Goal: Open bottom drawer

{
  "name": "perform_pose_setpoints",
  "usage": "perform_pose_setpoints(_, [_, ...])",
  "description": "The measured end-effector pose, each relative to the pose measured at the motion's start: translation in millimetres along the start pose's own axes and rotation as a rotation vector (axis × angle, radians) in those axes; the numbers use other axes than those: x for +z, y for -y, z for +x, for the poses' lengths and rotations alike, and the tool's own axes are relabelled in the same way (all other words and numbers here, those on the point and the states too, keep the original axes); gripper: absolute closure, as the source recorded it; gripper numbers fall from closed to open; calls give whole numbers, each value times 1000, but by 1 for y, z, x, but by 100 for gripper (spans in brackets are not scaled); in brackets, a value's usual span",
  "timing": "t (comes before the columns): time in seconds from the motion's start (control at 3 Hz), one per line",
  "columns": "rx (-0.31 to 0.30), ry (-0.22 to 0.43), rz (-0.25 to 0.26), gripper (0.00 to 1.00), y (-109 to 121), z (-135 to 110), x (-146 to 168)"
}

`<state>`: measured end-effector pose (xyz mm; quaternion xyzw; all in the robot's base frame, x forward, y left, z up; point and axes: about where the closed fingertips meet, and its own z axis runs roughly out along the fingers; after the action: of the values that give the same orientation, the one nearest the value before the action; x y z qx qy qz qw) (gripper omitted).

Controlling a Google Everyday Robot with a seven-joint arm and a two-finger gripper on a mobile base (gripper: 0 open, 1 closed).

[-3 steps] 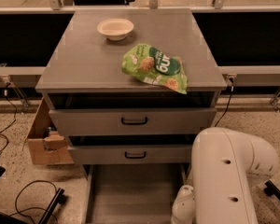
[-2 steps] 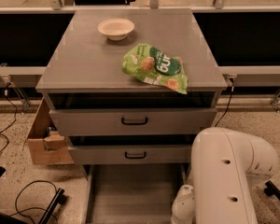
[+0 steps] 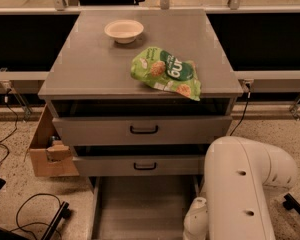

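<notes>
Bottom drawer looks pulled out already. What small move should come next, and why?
Probably ease the arm back and stop: the bottom drawer already shows its grey inside, well forward of the middle drawer. The tool is out of view, presumably below the arm.

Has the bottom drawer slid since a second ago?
No: the bottom drawer sits unchanged under the middle drawer front; gripper out of view past the white arm.

Bottom drawer (image 3: 142, 209) stands open; claw out of view.
</notes>
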<state>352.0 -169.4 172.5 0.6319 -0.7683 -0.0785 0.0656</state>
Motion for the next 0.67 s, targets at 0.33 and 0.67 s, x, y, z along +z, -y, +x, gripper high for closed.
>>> perform_pose_setpoints(0.33, [0,0,0,22,1,0,0])
perform_pose_setpoints(0.67, [0,0,0,1,1,0,0])
